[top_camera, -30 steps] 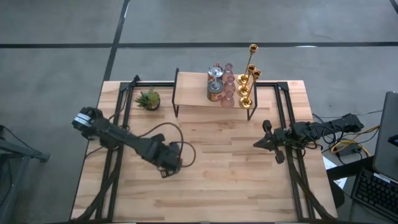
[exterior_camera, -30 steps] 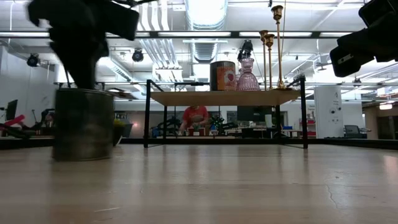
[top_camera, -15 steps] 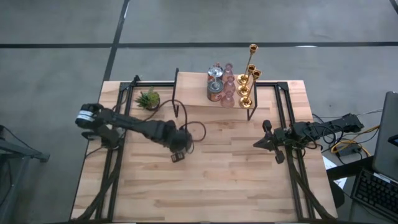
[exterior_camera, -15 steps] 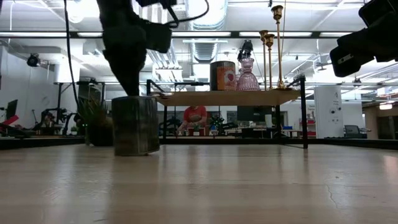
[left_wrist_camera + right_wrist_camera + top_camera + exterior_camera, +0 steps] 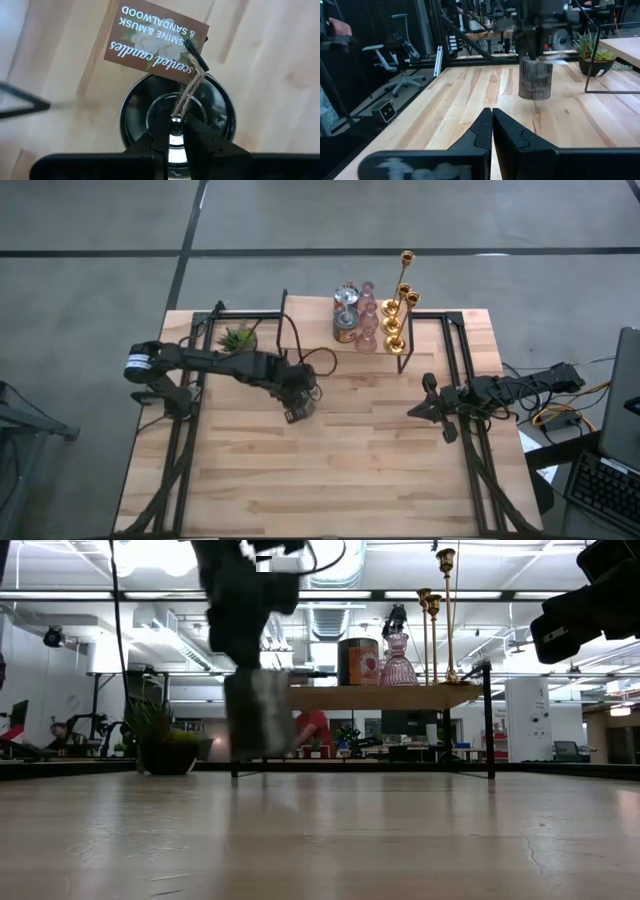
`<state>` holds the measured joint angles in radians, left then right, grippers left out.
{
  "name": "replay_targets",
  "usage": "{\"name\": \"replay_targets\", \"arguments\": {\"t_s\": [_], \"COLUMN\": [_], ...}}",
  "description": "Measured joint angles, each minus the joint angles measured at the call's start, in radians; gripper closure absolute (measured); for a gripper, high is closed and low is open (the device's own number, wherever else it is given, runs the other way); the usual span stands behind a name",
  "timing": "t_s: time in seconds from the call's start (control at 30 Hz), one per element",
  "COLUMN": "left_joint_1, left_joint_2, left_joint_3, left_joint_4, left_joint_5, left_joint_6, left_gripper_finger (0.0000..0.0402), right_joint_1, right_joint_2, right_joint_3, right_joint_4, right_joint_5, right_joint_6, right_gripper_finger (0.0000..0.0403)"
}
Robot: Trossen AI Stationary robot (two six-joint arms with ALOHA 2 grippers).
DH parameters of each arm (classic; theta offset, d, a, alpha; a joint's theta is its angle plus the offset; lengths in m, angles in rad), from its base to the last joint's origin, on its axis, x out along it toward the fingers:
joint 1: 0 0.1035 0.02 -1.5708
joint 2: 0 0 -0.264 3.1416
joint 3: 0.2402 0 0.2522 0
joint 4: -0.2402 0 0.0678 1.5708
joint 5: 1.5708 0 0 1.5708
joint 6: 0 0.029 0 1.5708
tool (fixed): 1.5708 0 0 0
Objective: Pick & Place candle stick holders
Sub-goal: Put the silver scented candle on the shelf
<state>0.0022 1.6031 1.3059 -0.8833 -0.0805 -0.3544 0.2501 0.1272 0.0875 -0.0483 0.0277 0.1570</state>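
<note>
My left gripper (image 5: 297,400) is shut on a squat silvery cup (image 5: 258,712) over the table's middle, near the front left leg of the shelf (image 5: 318,346). The cup also shows in the right wrist view (image 5: 536,77). A brown tag (image 5: 156,41) hangs on twine from its top. On the shelf stand other silvery cups (image 5: 345,315), pink glass holders (image 5: 367,322) and gold stems (image 5: 397,308). My right gripper (image 5: 424,406) is shut and empty, waiting at the table's right. My left gripper (image 5: 179,121) pinches the centre of the cup's dark round top (image 5: 176,131), where the twine is tied, between its two fingers. The fingers come from above, pointing down. The cup hangs upright below them, clear of the table.
A small spiky green potted plant (image 5: 238,338) stands at the far left, beside the shelf. The shelf's black frame legs (image 5: 284,330) stand close to the held cup. Bare wood lies toward the near edge (image 5: 320,490). A person shows in the room beyond (image 5: 314,728).
My left gripper has carried the silvery cup toward the table's far edge and to the right, toward the shelf. The cup has risen off the table top and now hangs clear of it, still upright.
</note>
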Motion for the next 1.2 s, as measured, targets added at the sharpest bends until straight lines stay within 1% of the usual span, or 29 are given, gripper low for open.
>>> {"name": "replay_targets", "arguments": {"t_s": [0.1,0.27,0.37,0.67,0.8,1.03,1.13,1.2], "left_joint_1": [0.011,0.054,0.087,0.215,0.279,0.412,0.457,0.468], "left_joint_2": [0.000,0.000,0.000,0.000,-0.002,0.007,0.024,0.037], "left_joint_3": [0.059,0.154,0.213,0.346,0.378,0.383,0.383,0.383], "left_joint_4": [-0.008,-0.096,-0.112,-0.120,-0.122,-0.111,-0.082,-0.051], "left_joint_5": [0.019,0.012,0.002,-0.095,-0.140,-0.190,-0.116,-0.104], "left_joint_6": [0.024,0.037,0.039,0.065,0.059,0.051,0.046,0.046], "left_gripper_finger": [0.0365,0.0365,0.0365,0.0365,0.0365,0.0365,0.0365,0.0364], "right_joint_1": [0.000,0.000,0.000,0.000,0.000,0.000,0.000,0.000], "right_joint_2": [0.000,0.000,0.000,0.000,0.000,0.000,0.000,0.000], "right_joint_3": [0.000,0.000,0.000,0.000,0.000,0.000,0.000,0.000], "right_joint_4": [0.000,0.000,0.000,0.000,0.000,0.000,0.000,0.000], "right_joint_5": [0.000,0.000,0.000,0.000,0.000,0.000,0.000,0.000], "right_joint_6": [0.000,0.000,0.000,0.000,0.000,0.000,0.000,0.000], "right_gripper_finger": [0.0394,0.0394,0.0394,0.0394,0.0394,0.0394,0.0394,0.0394]}}
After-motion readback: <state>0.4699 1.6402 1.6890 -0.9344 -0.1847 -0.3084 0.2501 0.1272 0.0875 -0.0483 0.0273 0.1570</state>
